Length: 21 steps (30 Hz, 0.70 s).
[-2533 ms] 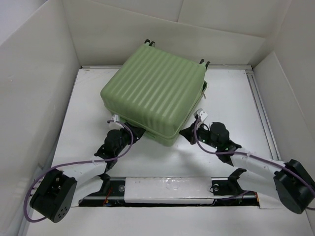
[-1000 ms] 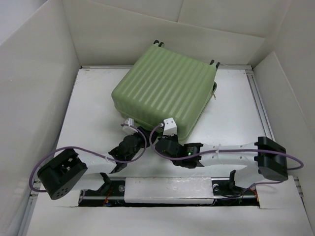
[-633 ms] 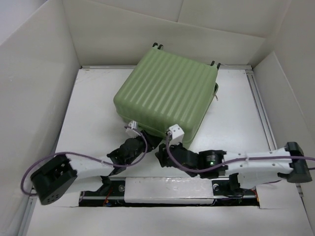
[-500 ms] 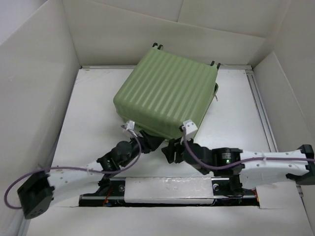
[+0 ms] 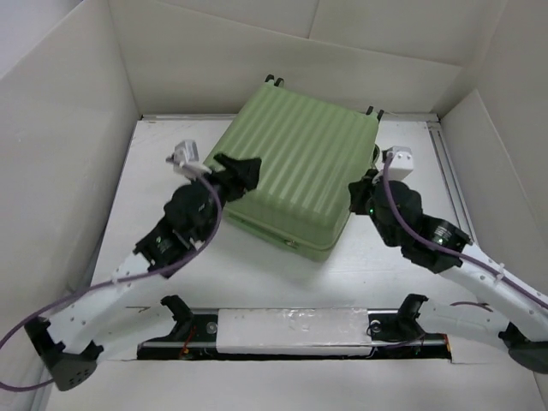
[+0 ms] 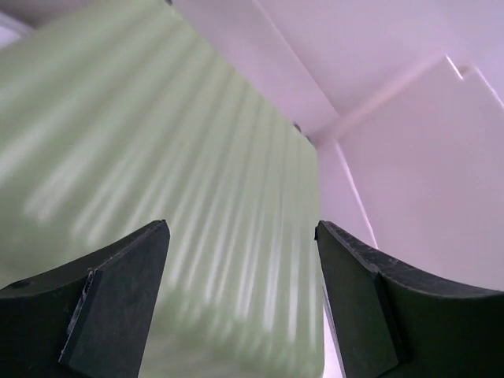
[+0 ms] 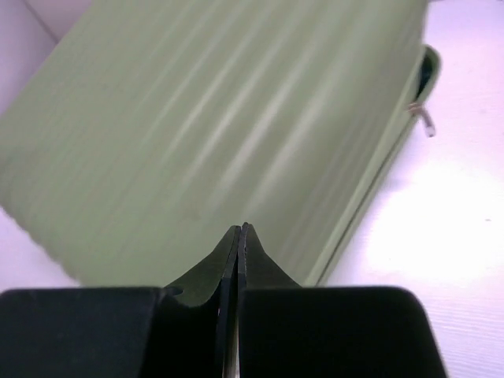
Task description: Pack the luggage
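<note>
Luggage [image 5: 291,171] lies shut, ribbed shell up, toward the far edge of the desk [image 5: 150,205]. Both arms have been raised from low at its near side to above shell height. Left fingers [image 6: 118,299] are now spread above the shell; right fingers [image 7: 228,264] are pressed together beside the zip seam. Zipping is judged next. Contents are hidden; the zip pull [image 7: 421,116] is blurred and the extent of closure cannot be told.

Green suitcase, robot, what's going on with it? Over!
Left gripper open over the luggage. Right gripper shut, empty, at its right side. Lies flat, closed, nothing on top.
</note>
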Each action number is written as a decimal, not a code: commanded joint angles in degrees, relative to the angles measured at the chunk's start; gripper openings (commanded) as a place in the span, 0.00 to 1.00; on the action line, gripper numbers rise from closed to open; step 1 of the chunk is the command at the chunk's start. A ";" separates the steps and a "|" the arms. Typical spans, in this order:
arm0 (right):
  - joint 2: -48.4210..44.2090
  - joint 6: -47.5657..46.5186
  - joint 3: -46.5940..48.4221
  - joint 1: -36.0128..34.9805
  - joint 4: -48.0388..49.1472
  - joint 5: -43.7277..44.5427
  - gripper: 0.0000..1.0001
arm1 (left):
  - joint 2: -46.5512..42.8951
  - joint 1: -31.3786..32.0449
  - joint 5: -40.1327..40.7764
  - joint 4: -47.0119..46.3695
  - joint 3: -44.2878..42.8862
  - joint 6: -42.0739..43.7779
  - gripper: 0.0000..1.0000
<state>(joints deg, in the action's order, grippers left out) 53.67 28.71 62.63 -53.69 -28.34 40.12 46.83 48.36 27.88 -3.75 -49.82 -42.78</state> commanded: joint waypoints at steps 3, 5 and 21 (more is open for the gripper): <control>-2.52 -3.40 -0.13 14.82 -0.58 -9.78 0.00 | 16.14 -23.99 -18.68 4.53 -18.79 4.13 0.72; -1.99 -3.40 -3.20 20.45 -0.58 -12.43 0.00 | 19.95 -33.64 -32.32 4.54 -22.33 1.23 0.71; 11.10 -6.03 -18.07 33.83 21.03 -33.96 0.00 | 42.03 -48.28 -52.66 -10.13 -7.32 -5.38 0.68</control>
<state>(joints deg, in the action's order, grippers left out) 63.99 23.55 45.56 -18.87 -16.27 10.57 89.76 -2.42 -19.35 -7.88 -58.50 -47.79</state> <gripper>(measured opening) 0.009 0.683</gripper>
